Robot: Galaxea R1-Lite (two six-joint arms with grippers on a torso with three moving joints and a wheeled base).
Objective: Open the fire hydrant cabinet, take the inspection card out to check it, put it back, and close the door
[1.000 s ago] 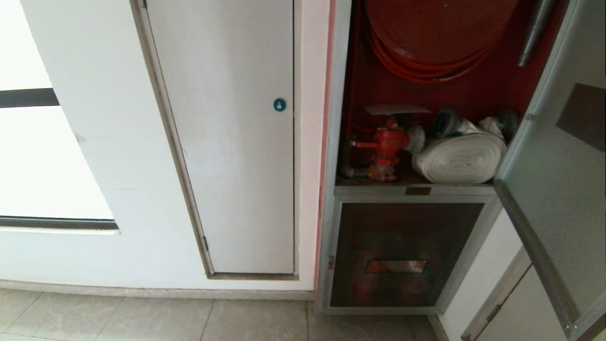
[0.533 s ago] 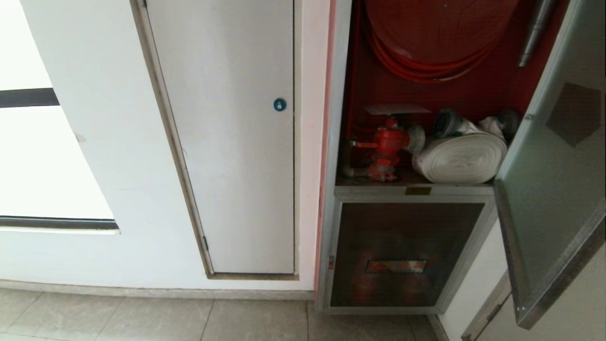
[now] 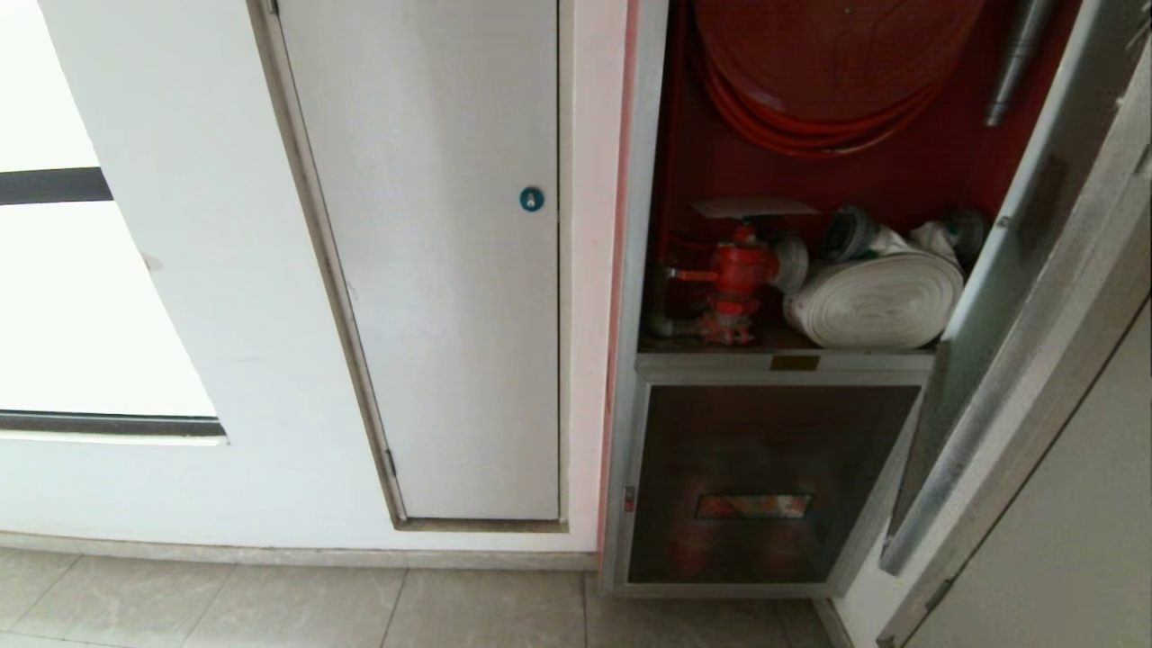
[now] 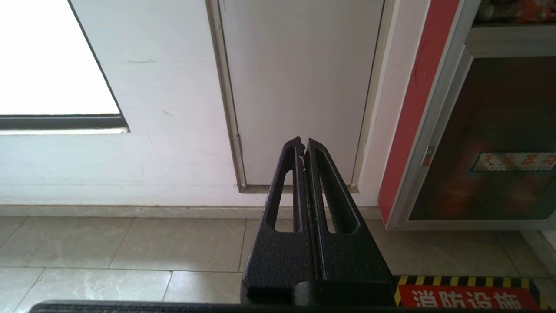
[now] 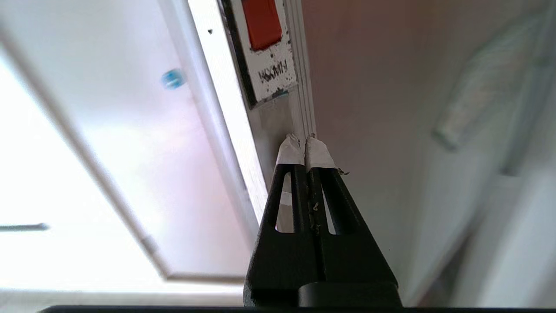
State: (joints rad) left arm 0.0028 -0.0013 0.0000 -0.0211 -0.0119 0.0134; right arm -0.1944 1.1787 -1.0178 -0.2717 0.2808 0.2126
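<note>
The fire hydrant cabinet [image 3: 634,270] stands open, showing a red hose [image 3: 810,117], a red valve [image 3: 738,270] and a rolled white hose [image 3: 877,299]. The inspection card [image 3: 754,208] shows as a pale flat sheet lying on top of the valve. The door [image 3: 1035,342] hangs at the right, turned nearly edge-on. In the right wrist view my right gripper [image 5: 305,143] is shut, its taped tips against the door's aluminium edge [image 5: 282,117] just below the red latch [image 5: 262,19]. My left gripper [image 4: 302,145] is shut and parked low, pointing at the wall.
A plain white door [image 3: 432,270] with a blue round lock [image 3: 531,199] fills the wall left of the cabinet. The lower cabinet panel [image 3: 765,477] is closed. A red floor marking with hazard stripes [image 4: 469,298] lies on the tiles by the cabinet.
The door has swung from wide open, glass facing me, to nearly edge-on, moving toward the cabinet opening. The left arm has not moved.
</note>
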